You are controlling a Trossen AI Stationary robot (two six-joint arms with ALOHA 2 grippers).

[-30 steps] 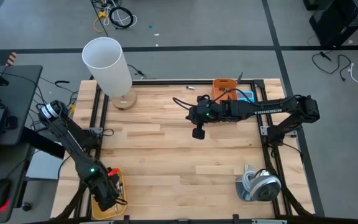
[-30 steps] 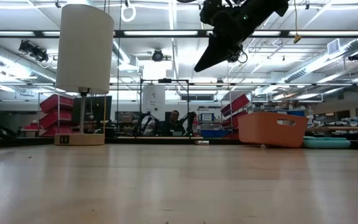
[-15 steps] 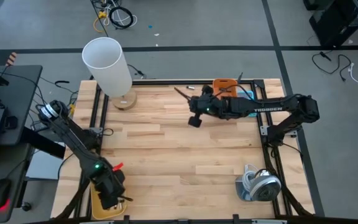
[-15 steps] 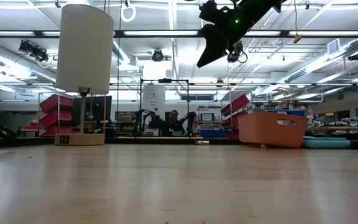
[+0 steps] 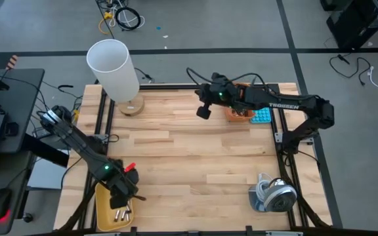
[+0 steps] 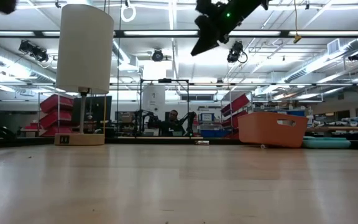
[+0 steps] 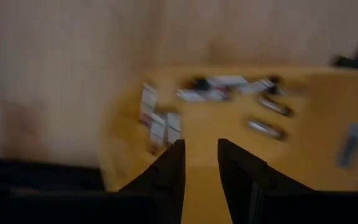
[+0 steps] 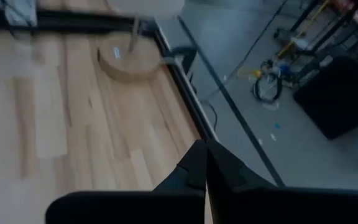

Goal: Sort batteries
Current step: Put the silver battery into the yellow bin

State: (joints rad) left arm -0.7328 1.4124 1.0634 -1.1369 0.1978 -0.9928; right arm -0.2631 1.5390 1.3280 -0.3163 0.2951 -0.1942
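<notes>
From the high view, the left gripper sits over the near-left corner of the table, right at the edge of a yellow tray that holds the batteries, a few small cells showing at the tray's near end. The right gripper is way over at the far side, raised above the wood just beside an orange bin, with a blue tray next to that bin. A white lamp stands at the far-left corner and a grey and silver device with a white cord sits near the right front corner. In the low view the right gripper hangs high up near the ceiling lights, well clear of the tabletop, with the lamp on the left and the orange bin on the right; a person is seated far back in the room. The left wrist view is blurry, but the tray is there with batteries scattered in it, some silvery, some dark, and the fingers stand slightly apart with nothing between them. In the right wrist view the fingers are pressed together, holding nothing, pointing over the table's far-left edge toward the lamp's wooden base.
</notes>
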